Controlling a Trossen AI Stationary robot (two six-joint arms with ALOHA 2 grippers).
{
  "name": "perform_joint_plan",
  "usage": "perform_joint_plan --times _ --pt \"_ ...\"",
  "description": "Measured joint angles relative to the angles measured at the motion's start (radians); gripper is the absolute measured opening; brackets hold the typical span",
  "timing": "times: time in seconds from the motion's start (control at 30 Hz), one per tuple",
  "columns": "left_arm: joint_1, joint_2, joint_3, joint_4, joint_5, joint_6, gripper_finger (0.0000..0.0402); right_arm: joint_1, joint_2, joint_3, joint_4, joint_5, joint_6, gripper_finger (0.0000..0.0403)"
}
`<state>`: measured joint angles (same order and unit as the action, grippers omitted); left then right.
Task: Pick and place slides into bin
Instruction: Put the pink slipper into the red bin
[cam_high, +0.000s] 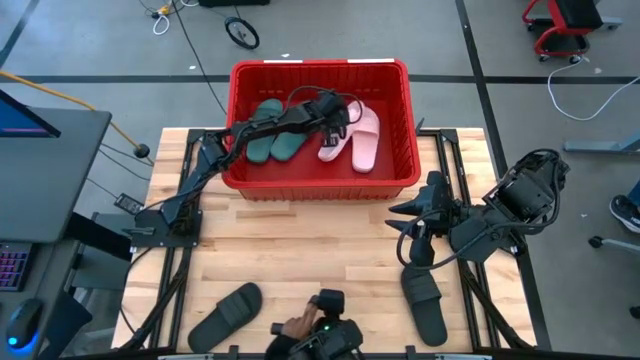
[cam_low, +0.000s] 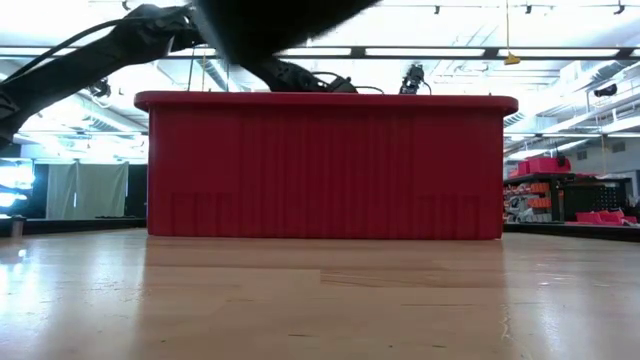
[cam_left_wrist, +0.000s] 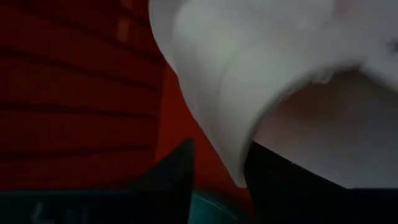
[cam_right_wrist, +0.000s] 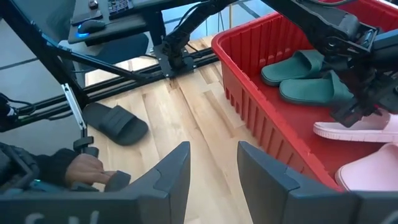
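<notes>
My left gripper (cam_high: 330, 128) is down inside the red bin (cam_high: 400, 180), fingers closing on the edge of a pale pink slide (cam_high: 333, 146), which sits right against the second pink slide (cam_high: 366, 138), with the two dark green slides (cam_high: 277, 140) just beside them. My right gripper (cam_high: 405, 213) hangs over the bare wood, fingers parted, gripping nothing. Two black slides are not yet binned: one (cam_high: 424, 302) near my right arm, one (cam_high: 226, 316) at the near left. Risk, as I judge it: if I lift before fully letting go, the strap snags a finger and the slide comes back out. My left wrist view shows the closing grip up close; overhead hides it. My right wrist view catches a person's hand (cam_right_wrist: 84, 169) at the table edge, close to that left black slide.
</notes>
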<state>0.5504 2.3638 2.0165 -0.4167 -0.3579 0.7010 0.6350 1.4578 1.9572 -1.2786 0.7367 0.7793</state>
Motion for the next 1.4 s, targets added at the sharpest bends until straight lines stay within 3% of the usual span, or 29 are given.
perform_joint_plan --times 0.27,0.6,0.8,0.97,1.27,1.4 --pt "0.004 0.002 -0.006 -0.001 -0.008 -0.004 0.0015 0.0 0.0 0.0 0.0 0.0 0.007 0.0138" --pt "-0.026 0.001 0.001 -0.013 -0.039 0.043 0.001 0.0 0.0 0.0 0.0 0.0 0.015 0.0138" --pt "-0.056 0.0 0.001 -0.034 -0.291 0.259 0.001 0.0 0.0 0.0 0.0 -0.001 0.037 0.0138" --pt "-0.071 0.0 0.001 -0.135 -0.368 0.3 0.001 0.0 0.0 0.0 0.0 -0.001 0.032 0.0138" --pt "-0.073 -0.001 0.001 -0.166 -0.372 0.217 0.001 0.0 0.0 0.0 0.0 -0.001 0.021 0.0138" --pt "-0.057 -0.002 0.001 -0.112 -0.3 0.224 0.0015 0.0 0.0 0.0 0.0 -0.001 0.005 0.0138"
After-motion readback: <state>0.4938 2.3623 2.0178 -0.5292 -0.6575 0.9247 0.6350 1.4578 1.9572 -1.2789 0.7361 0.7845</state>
